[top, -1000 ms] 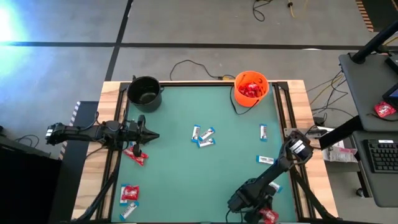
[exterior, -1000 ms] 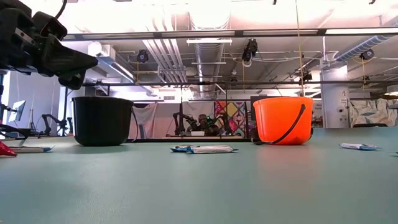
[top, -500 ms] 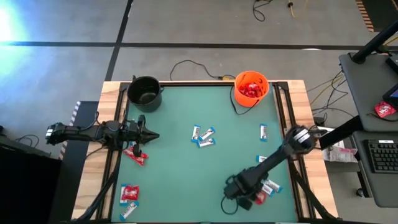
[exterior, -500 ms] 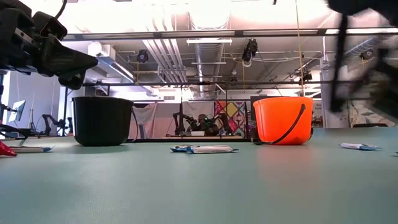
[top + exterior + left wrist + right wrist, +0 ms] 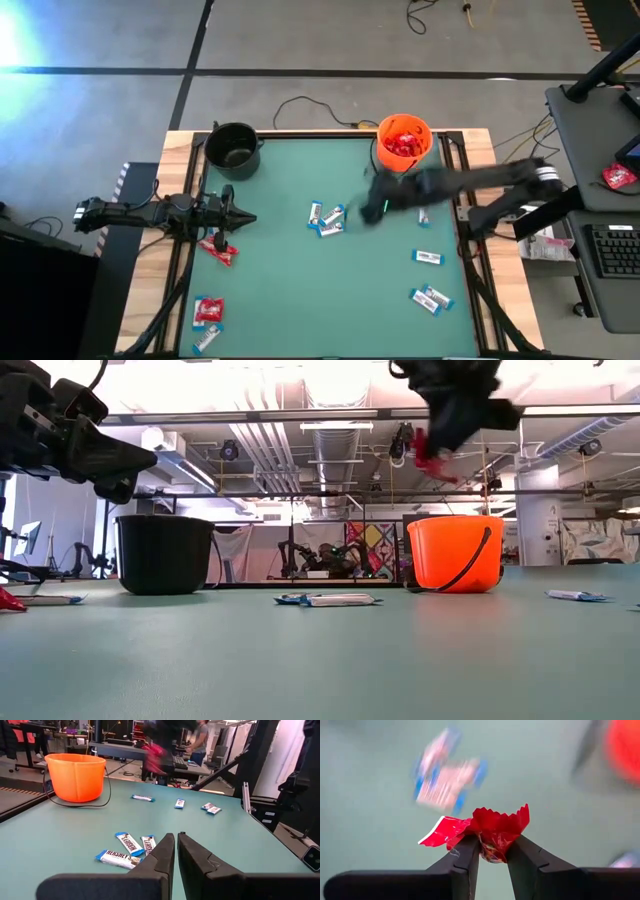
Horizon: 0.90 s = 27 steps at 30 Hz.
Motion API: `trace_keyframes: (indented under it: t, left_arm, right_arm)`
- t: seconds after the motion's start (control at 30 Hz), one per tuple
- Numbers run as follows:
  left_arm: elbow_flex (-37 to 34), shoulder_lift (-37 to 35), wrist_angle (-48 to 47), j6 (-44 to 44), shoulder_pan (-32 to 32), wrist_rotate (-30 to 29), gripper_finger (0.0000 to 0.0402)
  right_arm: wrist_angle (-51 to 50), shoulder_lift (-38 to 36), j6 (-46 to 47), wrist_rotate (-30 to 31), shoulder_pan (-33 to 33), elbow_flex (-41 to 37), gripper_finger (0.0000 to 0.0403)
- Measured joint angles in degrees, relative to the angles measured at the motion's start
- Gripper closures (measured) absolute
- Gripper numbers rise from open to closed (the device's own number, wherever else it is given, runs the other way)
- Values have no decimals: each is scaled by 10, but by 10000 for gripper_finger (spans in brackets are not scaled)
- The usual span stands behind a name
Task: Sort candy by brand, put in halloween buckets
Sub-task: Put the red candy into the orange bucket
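Observation:
My right gripper [image 5: 373, 209] hangs above the table's middle, a little short of the orange bucket [image 5: 403, 142], and is shut on a red candy packet [image 5: 485, 827]. The low view shows that packet [image 5: 431, 452] high over the orange bucket [image 5: 455, 552]. The black bucket [image 5: 234, 148] stands at the far left corner. White-and-blue bars [image 5: 328, 218] lie in the middle and more [image 5: 427, 257] on the right. Red packets [image 5: 208, 312] lie at the left. My left gripper [image 5: 245, 217] waits shut at the left edge, pointing level. My right gripper pinches the crumpled red packet by its lower middle [image 5: 492, 849] between its two fingers. The packet's zigzag edge [image 5: 502, 817] and one corner stick out beyond the fingertips. The fingers slant down. The packet is lifted clear of the table.
The orange bucket holds several red packets [image 5: 400, 145]. A black frame [image 5: 180, 150] borders the green mat. A desk with a keyboard [image 5: 610, 250] stands to the right of the table. A person [image 5: 200, 740] stands beyond the table in the left wrist view.
My right gripper has swung up from the table's near right corner toward the far edge and the orange bucket, tipping as it went. It has lifted a red packet clear of the table from that corner.

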Motion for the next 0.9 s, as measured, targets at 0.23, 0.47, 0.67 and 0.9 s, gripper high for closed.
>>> trace_keyframes:
  t: [0.23, 0.47, 0.67, 0.9]
  left_arm:
    - [0, 0, 0, 0, 0, 0, 395]
    - [0, 0, 0, 0, 0, 0, 395]
    - [0, 0, 28, -32, 0, -33, 395]
    - [1, 0, 155, -122, 0, -47, 395]
  right_arm:
    - [1, -54, -213, -25, -262, -4, 332]
    - [27, 20, -373, -65, -452, -10, 335]
    - [65, 91, -449, -71, -529, -10, 335]
    - [93, 136, -507, -74, -536, -10, 327]
